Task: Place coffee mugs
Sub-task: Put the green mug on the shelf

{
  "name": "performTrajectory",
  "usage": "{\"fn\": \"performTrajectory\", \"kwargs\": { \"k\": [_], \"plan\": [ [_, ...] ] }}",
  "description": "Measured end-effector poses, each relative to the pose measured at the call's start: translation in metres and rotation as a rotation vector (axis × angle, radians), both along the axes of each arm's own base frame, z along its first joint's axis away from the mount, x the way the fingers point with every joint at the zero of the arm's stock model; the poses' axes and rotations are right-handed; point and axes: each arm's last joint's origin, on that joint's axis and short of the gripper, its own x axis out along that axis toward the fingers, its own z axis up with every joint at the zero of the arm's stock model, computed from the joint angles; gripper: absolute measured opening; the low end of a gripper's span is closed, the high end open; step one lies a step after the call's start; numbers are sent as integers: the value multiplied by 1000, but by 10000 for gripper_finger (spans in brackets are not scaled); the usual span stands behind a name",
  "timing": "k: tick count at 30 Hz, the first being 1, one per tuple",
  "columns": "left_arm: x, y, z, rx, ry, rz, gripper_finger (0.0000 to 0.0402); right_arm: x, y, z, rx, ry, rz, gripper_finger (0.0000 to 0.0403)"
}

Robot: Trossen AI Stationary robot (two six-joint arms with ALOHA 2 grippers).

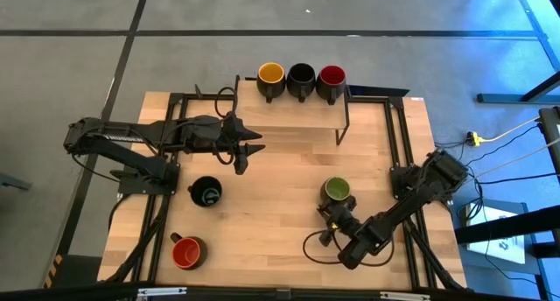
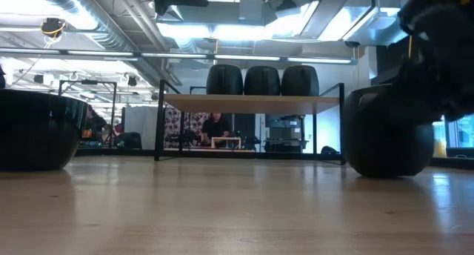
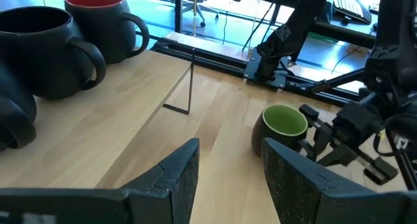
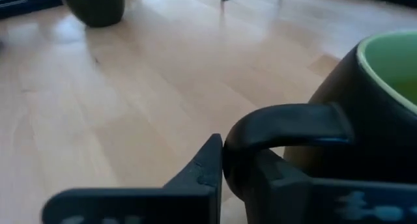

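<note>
The right claw (image 4: 238,168) is clamped on the handle of the green mug (image 1: 336,192), which sits on the table (image 1: 280,213) in front of the shelf (image 1: 289,108). Three mugs stand on that shelf: yellow mug (image 1: 270,75), black mug (image 1: 301,74) and red mug (image 1: 331,76). The left claw (image 1: 249,150) hangs beside the shelf with its fingers apart, holding nothing.

I've got the wooden table (image 1: 271,205) with a small raised shelf (image 1: 297,113) at its far edge, a person (image 2: 215,127) seated beyond, cables (image 1: 507,135) trailing right.
</note>
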Motion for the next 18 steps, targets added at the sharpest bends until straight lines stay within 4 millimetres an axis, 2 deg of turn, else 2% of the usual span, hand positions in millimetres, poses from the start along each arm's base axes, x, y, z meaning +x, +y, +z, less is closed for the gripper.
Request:
{"fn": "performTrajectory", "kwargs": {
  "k": [3, 12, 18],
  "plan": [
    [0, 0, 0, 0, 0, 0, 161, -6, -1, 14, 5, 27, 27, 11],
    [0, 0, 0, -1, 0, 0, 161, -24, -11, 64, 8, 38, 86, 9],
    [0, 0, 0, -1, -1, 0, 161, -33, -17, 86, 66, 36, 173, 9]
  ]
}}
